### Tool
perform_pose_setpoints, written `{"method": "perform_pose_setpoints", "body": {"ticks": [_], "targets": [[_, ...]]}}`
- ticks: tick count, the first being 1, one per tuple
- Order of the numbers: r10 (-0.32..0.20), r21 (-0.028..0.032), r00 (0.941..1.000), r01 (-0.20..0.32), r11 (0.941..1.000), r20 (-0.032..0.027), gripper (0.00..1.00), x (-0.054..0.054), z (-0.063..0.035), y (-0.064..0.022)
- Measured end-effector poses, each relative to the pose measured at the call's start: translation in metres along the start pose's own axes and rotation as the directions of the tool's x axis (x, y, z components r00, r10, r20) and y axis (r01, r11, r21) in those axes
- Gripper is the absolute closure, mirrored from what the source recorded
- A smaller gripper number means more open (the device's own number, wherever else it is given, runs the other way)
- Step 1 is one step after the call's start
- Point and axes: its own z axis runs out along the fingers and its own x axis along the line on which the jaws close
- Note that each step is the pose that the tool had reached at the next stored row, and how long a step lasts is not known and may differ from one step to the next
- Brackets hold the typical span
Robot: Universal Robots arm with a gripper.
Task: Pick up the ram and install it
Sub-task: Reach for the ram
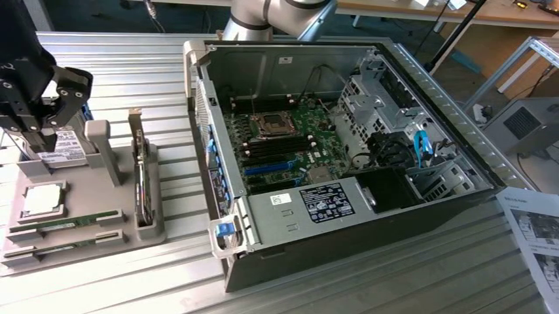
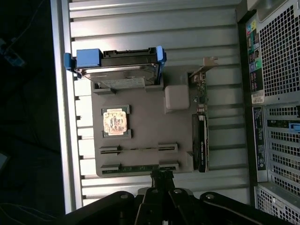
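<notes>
Two long green ram sticks lie side by side in slots of the grey holder tray (image 1: 118, 226), one (image 1: 68, 221) closer to the processor and one (image 1: 54, 247) at the tray's near edge. In the wrist view the edge stick (image 2: 138, 167) lies just beyond my fingertips and the other (image 2: 138, 149) lies past it. My black gripper (image 1: 33, 140) hangs above the tray at the exterior view's left. Its fingers (image 2: 161, 177) are shut together with nothing between them. I cannot tell which stick is the task's ram.
The tray also holds a silver processor (image 1: 42, 199), a hard drive in a blue caddy (image 2: 117, 70) and an upright card (image 1: 141, 190). The open computer case (image 1: 332, 163) lies at the exterior view's right, its motherboard (image 1: 279, 140) exposed. Printed sheets (image 1: 535, 229) lie far right.
</notes>
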Motion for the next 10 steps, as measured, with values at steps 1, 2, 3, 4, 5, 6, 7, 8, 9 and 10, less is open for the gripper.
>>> {"method": "perform_pose_setpoints", "body": {"ticks": [1,2,3,4,5,6,7,8,9,10], "targets": [[0.0,0.0001,1.0,0.0,1.0,-0.0012,0.89,0.0,0.002,-0.0021],[0.0,0.0,1.0,0.0,1.0,-0.002,0.89,0.0,0.0035,-0.0034],[0.0,0.0002,1.0,0.0,1.0,-0.0032,0.89,0.0,0.0048,-0.0047],[0.0,0.0005,1.0,0.0,1.0,-0.0045,0.89,0.0,0.0061,-0.0059],[0.0,0.0006,1.0,0.0,1.0,-0.0057,0.89,-0.001,0.0074,-0.007],[0.0,0.0006,1.0,0.0,1.0,-0.0068,0.89,-0.001,0.0088,-0.0081],[0.0,0.0007,1.0,0.0,1.0,-0.008,0.89,-0.001,0.0102,-0.0092],[0.0,0.0008,1.0,0.0,1.0,-0.0092,0.89,-0.001,0.0114,-0.0102],[0.0,0.0009,0.9999,0.0,1.0,-0.0105,0.89,-0.001,0.0129,-0.0112],[0.0,0.001,0.9999,0.0,1.0,-0.0118,0.89,-0.001,0.0142,-0.0122]]}}
